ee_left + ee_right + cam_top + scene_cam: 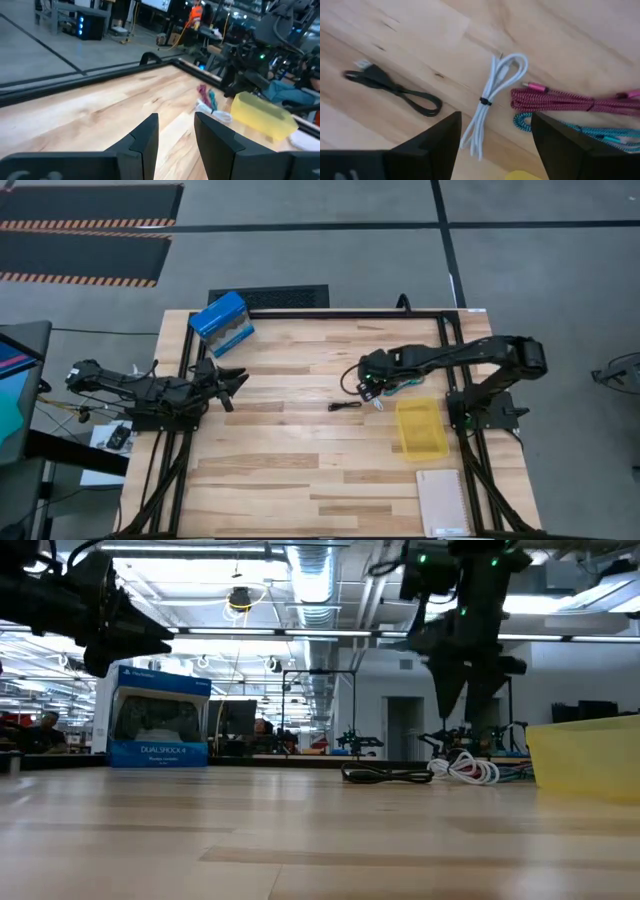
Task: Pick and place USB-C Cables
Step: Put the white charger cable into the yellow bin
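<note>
Teal cable (pixel 590 134) half hidden behind right gripper (pixel 495 145), fingers (pixel 437 142) apart

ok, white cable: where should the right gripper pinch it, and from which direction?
Pinch the white cable at its dark tie, where the strands bunch tightest. Come straight down with the open right gripper, fingers either side of the bundle. It lies flat and apart from the red cable.

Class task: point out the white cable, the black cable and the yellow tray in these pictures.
White cable (pixel 485 101): right wrist view, on the tie at its middle.
Black cable (pixel 402 91): right wrist view, on its middle strands.
Yellow tray (pixel 401 430): high view, on its left rim.
</note>
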Tool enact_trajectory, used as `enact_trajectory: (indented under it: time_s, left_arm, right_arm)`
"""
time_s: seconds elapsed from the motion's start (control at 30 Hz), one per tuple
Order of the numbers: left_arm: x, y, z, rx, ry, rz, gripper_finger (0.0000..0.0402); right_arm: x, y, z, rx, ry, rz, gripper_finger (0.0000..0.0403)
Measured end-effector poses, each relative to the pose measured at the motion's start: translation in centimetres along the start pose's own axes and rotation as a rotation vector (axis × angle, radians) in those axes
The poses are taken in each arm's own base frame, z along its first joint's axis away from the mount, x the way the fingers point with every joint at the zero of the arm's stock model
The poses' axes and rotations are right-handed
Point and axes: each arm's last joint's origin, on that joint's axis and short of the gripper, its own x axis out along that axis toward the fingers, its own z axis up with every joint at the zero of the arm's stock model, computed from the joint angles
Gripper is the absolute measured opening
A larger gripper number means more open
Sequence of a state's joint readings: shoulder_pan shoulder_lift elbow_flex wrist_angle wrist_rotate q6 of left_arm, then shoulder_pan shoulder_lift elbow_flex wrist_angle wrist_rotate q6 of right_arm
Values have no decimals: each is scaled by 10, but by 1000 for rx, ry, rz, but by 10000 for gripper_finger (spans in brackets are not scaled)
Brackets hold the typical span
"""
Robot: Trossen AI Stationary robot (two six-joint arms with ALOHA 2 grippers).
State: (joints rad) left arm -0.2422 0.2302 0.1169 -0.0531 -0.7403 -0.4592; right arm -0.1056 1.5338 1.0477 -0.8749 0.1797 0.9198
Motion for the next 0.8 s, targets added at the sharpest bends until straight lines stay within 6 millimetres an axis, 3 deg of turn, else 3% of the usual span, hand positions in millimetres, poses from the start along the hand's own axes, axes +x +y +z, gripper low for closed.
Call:
enact_trajectory:
  time_s: [0.27, 0.8]
  left_arm:
    - [0, 3, -5, 22, 46, 23, 113]
    - [0, 3, -6, 10, 51, 27, 113]
  right_arm:
    - [33, 9, -3, 6, 90, -71, 266]
    - [61, 17, -2, 39, 117, -78, 266]
